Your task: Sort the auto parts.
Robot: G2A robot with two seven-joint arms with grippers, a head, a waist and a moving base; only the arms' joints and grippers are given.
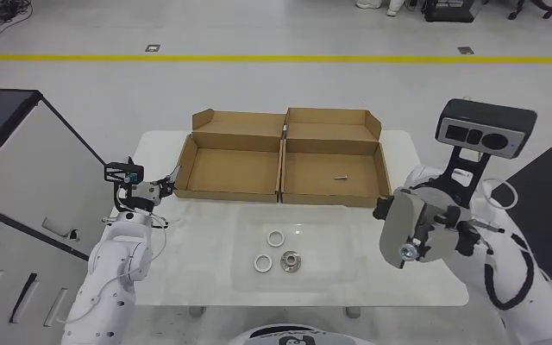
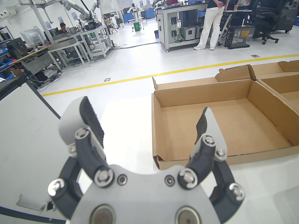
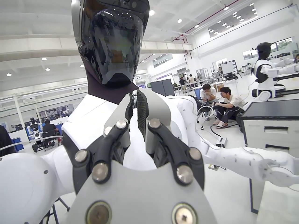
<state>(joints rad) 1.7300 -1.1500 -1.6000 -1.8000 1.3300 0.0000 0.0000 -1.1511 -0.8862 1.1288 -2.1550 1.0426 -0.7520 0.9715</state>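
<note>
Parts — two white rings and a metal nut — lie on the worktop before the cardboard boxes, between your arms. Your left end effector hangs wide open, empty, at the left box's outer corner, with bare worktop across to the rings. Your right end effector, raised and facing away, is pinched shut on nothing visible.

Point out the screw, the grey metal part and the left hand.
screw (image 1: 341, 178): top view, mid shaft
grey metal part (image 1: 291, 259): top view, top face
left hand (image 2: 146, 106): left wrist view, between fingertips
</note>
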